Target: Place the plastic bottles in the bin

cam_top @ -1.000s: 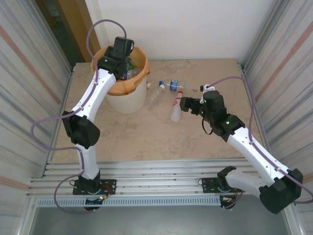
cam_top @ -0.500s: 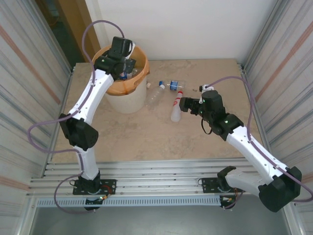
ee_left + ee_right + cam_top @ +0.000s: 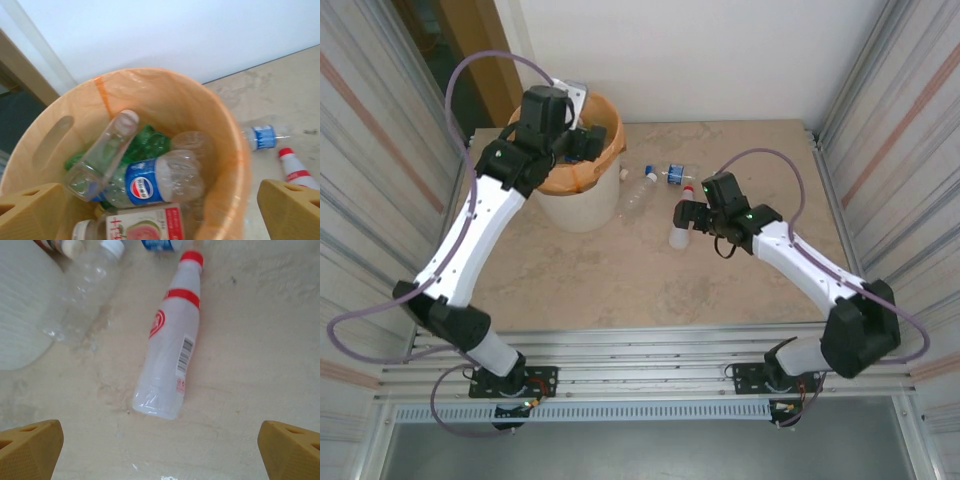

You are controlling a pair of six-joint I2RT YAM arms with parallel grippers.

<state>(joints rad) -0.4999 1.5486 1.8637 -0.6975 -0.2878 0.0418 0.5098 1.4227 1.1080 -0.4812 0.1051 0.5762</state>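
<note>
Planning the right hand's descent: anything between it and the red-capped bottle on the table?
Nothing visible. The right hand hangs open over the red-capped bottle, which lies on bare table. The clear bottle lies off to one side, apart from it, and the blue-labelled bottle lies beyond its cap.

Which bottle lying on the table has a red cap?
The opaque white bottle with a red band. The clear bottle has a white cap; the blue-labelled bottle shows no red.
</note>
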